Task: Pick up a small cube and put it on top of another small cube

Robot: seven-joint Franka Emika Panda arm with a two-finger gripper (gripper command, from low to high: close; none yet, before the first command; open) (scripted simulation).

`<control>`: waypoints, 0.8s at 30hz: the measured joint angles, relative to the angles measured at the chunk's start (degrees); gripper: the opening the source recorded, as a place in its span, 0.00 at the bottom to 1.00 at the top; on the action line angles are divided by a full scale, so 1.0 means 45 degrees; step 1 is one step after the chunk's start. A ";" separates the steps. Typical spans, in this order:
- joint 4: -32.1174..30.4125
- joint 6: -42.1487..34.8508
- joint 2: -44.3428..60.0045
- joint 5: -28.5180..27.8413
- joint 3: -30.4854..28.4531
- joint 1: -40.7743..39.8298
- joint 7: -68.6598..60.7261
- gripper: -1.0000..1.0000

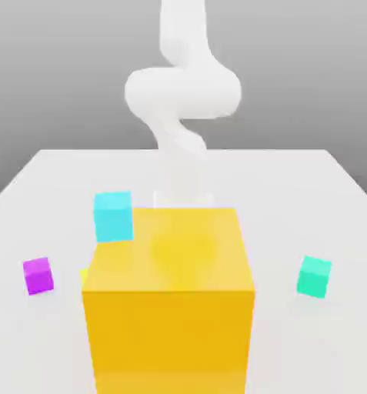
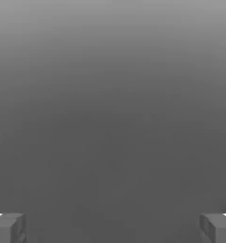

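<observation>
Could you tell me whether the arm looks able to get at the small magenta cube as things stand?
Probably yes: the magenta cube sits alone on the table, nothing stacked on it, and the gripper is open.

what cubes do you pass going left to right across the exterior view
purple cube → cyan cube → big yellow block → teal-green cube

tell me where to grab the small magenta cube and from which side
Come straight down on the small matte magenta-purple cube and pinch two opposite vertical faces. It sits flat on the white table, apart from the big yellow-orange block, so the open gripper likely fits.
</observation>
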 joint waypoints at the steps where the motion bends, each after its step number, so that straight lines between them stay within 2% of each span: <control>1: -0.0228 0.0254 0.0412 -0.0159 -0.0059 -0.0337 0.0232 0.50; 10: -0.2125 0.2355 0.3845 -0.1289 -0.1047 -0.2967 0.2024 0.50; 16: -0.3384 0.3767 0.6097 -0.1567 -0.2125 -0.4425 0.2866 0.50; 20: -0.4235 0.4742 0.7606 -0.1241 -0.2969 -0.5185 0.3060 0.50; 24: -0.5095 0.5729 0.9146 -0.0044 -0.3508 -0.6339 0.2641 0.50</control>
